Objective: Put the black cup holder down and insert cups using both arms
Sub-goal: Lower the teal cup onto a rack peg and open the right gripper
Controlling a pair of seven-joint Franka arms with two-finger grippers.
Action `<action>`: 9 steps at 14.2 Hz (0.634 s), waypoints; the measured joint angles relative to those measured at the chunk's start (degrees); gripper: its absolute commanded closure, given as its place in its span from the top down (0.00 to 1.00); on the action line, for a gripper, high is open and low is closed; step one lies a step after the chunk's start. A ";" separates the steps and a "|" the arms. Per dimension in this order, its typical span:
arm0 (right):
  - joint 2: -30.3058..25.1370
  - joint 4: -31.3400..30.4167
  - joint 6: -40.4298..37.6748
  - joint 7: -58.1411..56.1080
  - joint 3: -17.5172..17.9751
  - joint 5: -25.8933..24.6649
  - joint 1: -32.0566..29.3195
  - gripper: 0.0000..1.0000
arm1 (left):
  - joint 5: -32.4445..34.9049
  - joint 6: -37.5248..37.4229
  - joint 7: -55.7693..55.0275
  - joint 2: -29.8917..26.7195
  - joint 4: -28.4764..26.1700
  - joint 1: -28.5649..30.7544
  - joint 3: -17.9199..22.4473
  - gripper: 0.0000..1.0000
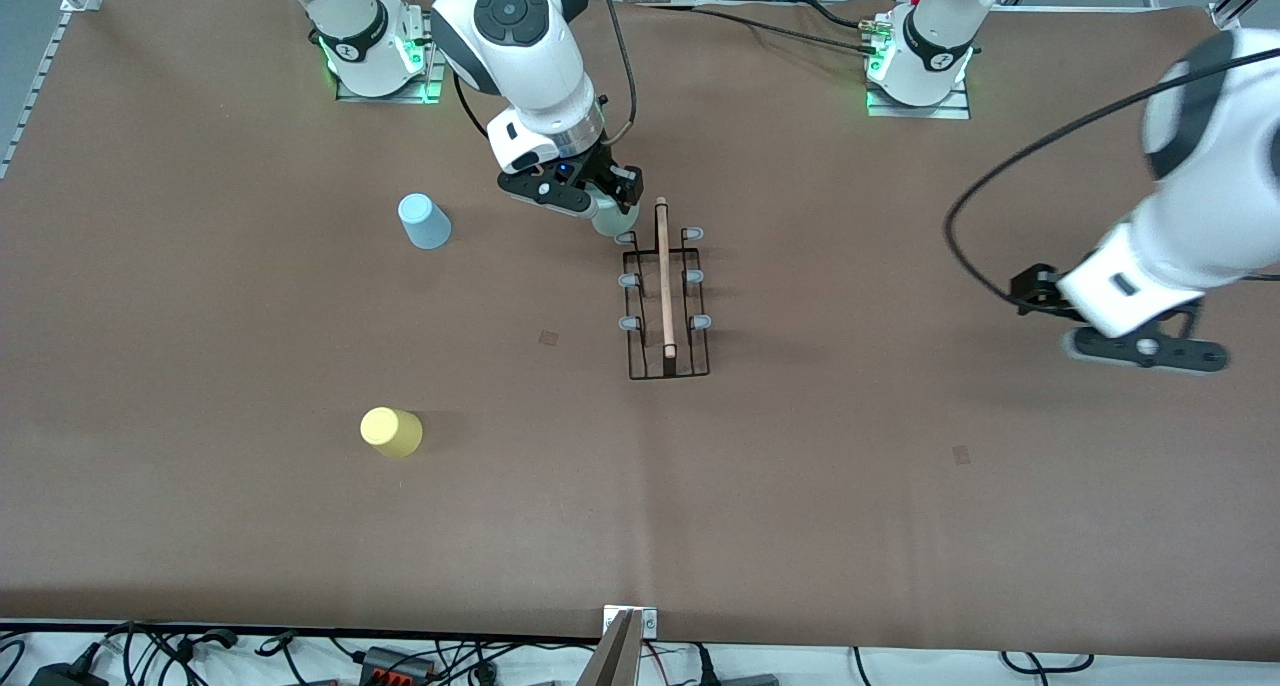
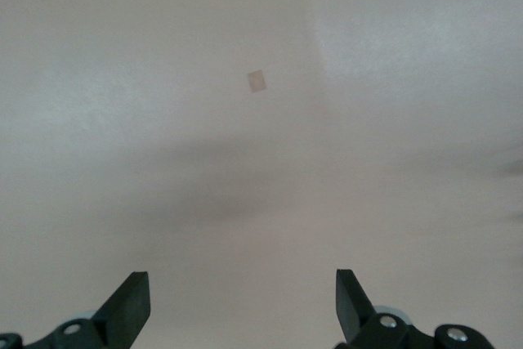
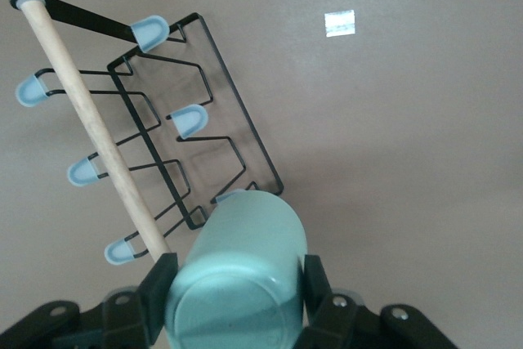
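Inserting the first cup: right gripper (image 1: pixel 603 209) clamping the pale green cup (image 3: pixel 237 271) between its fingers (image 3: pixel 157 279), hovering over the peg (image 1: pixel 627 237) at the robot-base end of the black cup holder (image 1: pixel 667 301), on the side toward the right arm's end of the bench (image 1: pixel 800 486). Standing upright mid-bench with the wooden rod handle (image 1: pixel 664 276) along its top, all six grey-tipped pegs apparently bare, the nearest one partly hidden by the cup in the right wrist view. Drawing back toward the left arm's end of the bench: left gripper (image 2: pixel 243 304), fingers spread wide and holding nothing, over bare surface well apart from the holder. Lying away from the holder toward the right arm's end: light blue cup (image 1: pixel 424 221) farther from the front camera, yellow cup (image 1: pixel 391 432) nearer to it. Likely calling next for lining the cup's mouth up with the peg tip, lowering until seated, then releasing; misalignment risking a nudge to the light wire frame.
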 measured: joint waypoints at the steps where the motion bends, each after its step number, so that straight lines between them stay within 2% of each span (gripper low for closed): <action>1: 0.35 0.02 0.74 0.00 0.01 -0.34 0.16 0.01 | -1.98 -1.10 0.81 0.00 0.49 1.63 -0.01 1.00; 4: 1.62 0.05 2.27 0.08 0.04 -2.46 0.36 0.02 | -4.43 -6.46 2.17 -0.01 2.85 3.78 -0.67 1.00; 6: 2.94 0.07 3.06 0.67 0.04 -4.00 0.37 0.07 | -5.93 -8.36 2.18 -0.04 4.75 3.43 -2.49 1.00; 8: 4.28 0.09 3.99 1.75 0.04 -5.43 0.41 0.21 | -6.97 -8.51 2.04 -0.56 5.34 0.53 -2.53 1.00; 9: 4.86 0.10 4.73 1.99 0.04 -5.63 0.47 0.44 | -7.51 -8.51 1.70 -1.61 5.53 -2.67 -0.18 1.00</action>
